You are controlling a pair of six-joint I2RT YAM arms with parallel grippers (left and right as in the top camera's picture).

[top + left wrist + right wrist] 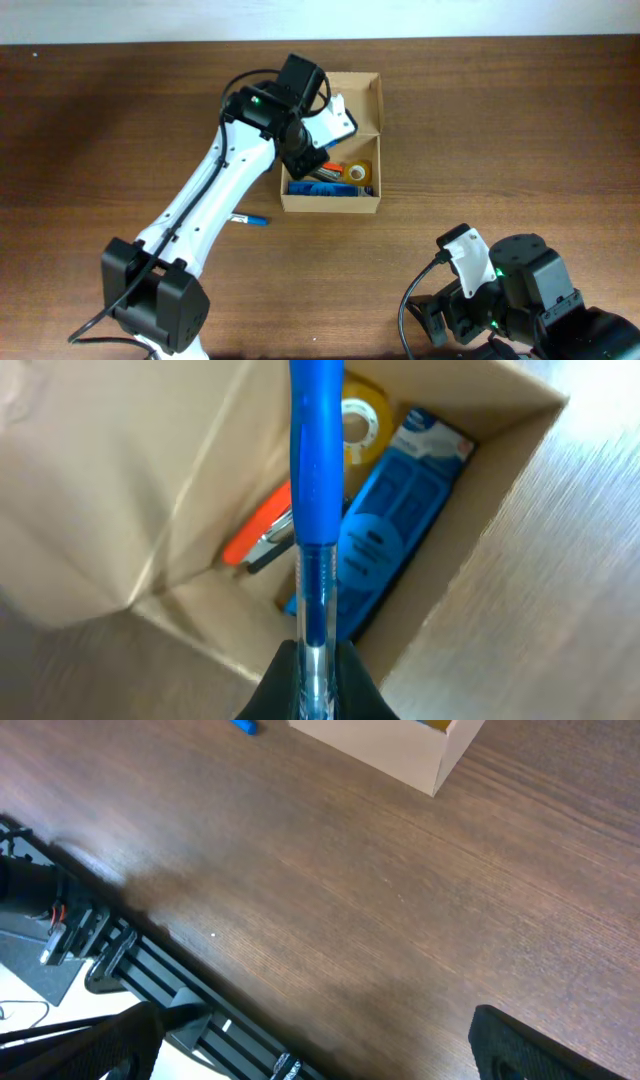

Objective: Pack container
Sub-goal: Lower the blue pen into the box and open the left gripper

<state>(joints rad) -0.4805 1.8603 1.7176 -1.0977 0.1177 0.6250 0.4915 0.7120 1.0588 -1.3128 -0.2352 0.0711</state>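
We've got the left gripper clamped tight on a pen above the box; our right gripper gapes wide, empty, over the table.

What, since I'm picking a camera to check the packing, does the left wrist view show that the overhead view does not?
Only the left wrist view: the blue pen pinched in the left hand, pointing into the container.
Only the overhead view: the whole left arm, the right arm at the picture's lower right, and a small blue piece lying on the table beside the container.
Both: the open container holding a yellow tape roll, a blue packet and an orange item.
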